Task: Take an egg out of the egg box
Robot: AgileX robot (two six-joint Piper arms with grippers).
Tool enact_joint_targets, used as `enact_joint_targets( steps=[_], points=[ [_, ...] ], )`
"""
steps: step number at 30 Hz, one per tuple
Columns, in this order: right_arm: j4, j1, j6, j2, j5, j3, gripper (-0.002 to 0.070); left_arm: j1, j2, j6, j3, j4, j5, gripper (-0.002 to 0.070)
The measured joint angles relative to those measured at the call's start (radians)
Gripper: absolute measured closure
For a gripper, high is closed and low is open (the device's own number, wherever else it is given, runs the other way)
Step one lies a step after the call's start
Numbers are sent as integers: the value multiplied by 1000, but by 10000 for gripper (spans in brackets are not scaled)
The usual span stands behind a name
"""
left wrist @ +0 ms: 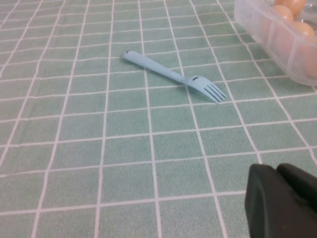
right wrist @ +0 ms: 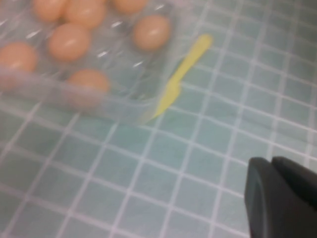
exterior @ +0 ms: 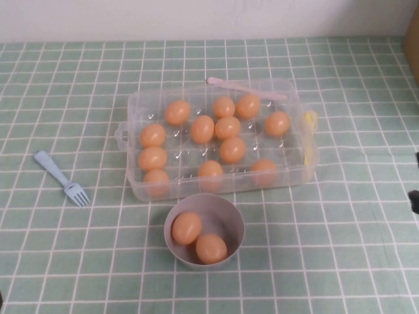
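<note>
The clear plastic egg box (exterior: 134, 104) stands in the middle of the table with a pink strip (exterior: 245, 88) along its far edge. Several orange-tan eggs, such as this egg (exterior: 202, 129), sit in its cups. My left gripper (left wrist: 277, 171) is shut and empty over the tablecloth, left of the box, whose corner (left wrist: 262, 25) shows in the left wrist view. My right gripper (right wrist: 272, 163) is shut and empty, right of the box (right wrist: 124, 106), and shows only at the right edge of the high view (exterior: 415, 199).
A round grey bowl (exterior: 230, 212) in front of the box holds two eggs (exterior: 186, 227). A light blue plastic fork (exterior: 62, 178) lies left of the box. A yellow plastic knife (right wrist: 183, 74) leans at the box's right end.
</note>
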Motion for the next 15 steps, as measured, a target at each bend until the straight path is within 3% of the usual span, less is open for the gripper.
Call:
enact_joint_targets(
  steps=[4, 7, 15],
  points=[
    [-12, -185, -3, -142, -327, 272, 693, 0, 0, 0, 0, 0, 0, 678],
    [-14, -286, -3, -265, -455, 449, 693, 0, 0, 0, 0, 0, 0, 678],
    [38, -434, 3, -616, -507, 698, 693, 0, 0, 0, 0, 0, 0, 678]
  ],
)
